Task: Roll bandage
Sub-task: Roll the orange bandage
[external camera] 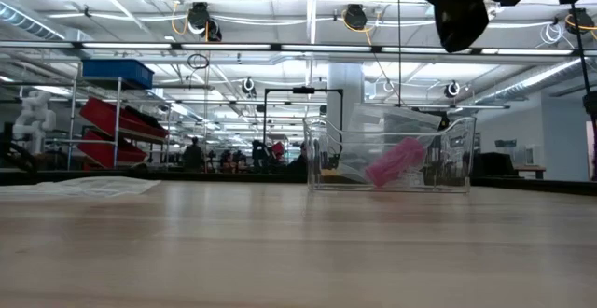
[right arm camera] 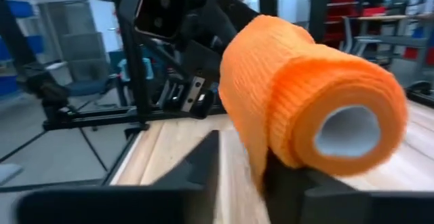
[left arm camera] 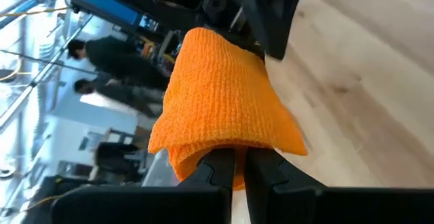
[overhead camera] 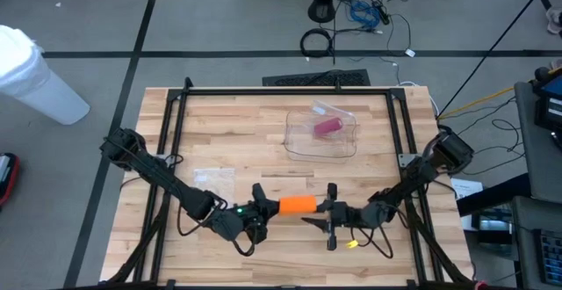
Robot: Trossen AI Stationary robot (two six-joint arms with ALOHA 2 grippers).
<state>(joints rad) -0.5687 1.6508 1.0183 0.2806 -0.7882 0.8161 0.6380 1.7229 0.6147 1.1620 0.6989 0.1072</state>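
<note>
An orange bandage roll with a pale hollow core hangs above the table's near middle, between my two grippers. My left gripper is at its left end, shut on the orange cloth. My right gripper faces the roll's right end, its fingers level and apart. One finger stands clear beside the roll; the other is under it. A loose layer hangs down between them. My left gripper pinches the bandage's loose edge between its two fingertips, coming level from the table's left. The cloth spreads away from the fingers toward the roll, clear of the table. My right gripper has the roll's underside lying over one finger; whether the other touches, I cannot tell.
A clear plastic box with a pink roll inside stands behind the grippers, right of the middle. A clear wrapper lies flat to the left. A black frame rims the table. Bare wood lies at the near edge.
</note>
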